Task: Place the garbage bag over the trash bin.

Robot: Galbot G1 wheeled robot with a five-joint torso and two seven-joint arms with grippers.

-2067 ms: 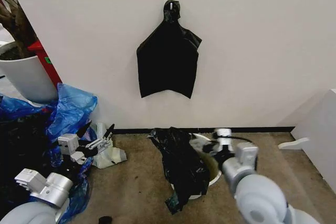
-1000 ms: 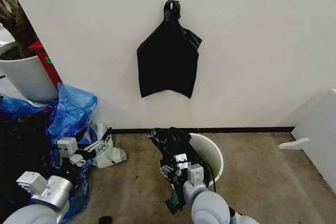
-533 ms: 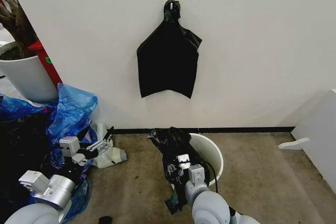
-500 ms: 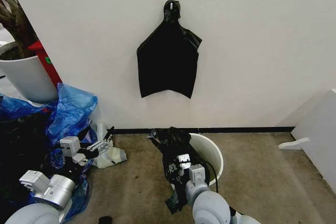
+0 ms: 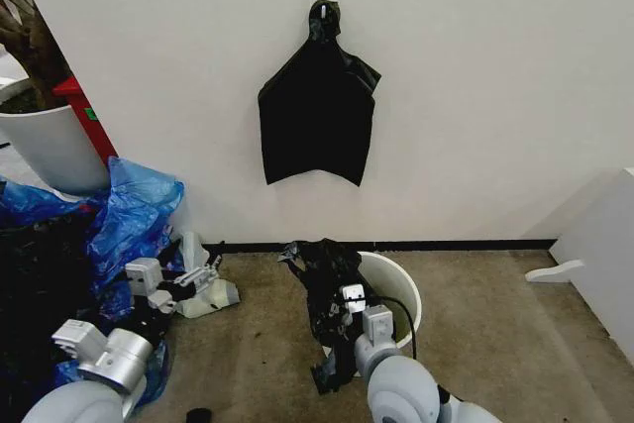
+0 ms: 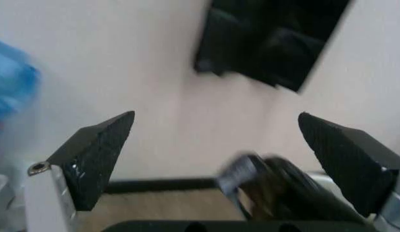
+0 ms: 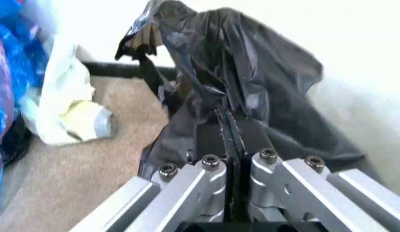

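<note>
The garbage bag [image 5: 330, 294] hangs crumpled over the left side of the trash bin [image 5: 399, 296], which stands on the brown floor [image 5: 495, 334] close to the white wall [image 5: 475, 96]. Part of the black plastic trails down the outside of the bin to the floor, while the bin's right half and rim show bare. The right gripper [image 5: 353, 302] sits at the bag just above the bin, and in the right wrist view its jaws are pressed together with a fold of the black plastic [image 7: 238, 87] pinched between them. The left gripper [image 5: 198, 269] is held low and well to the left of the bin, near a white bundle [image 5: 208, 294] and blue plastic bags [image 5: 134, 215] on the floor; its jaws are spread wide with nothing between them, as the left wrist view shows. A second black bag [image 5: 317, 106] hangs from a hook on the wall above. A white plant pot [image 5: 50, 146] stands at far left
</note>
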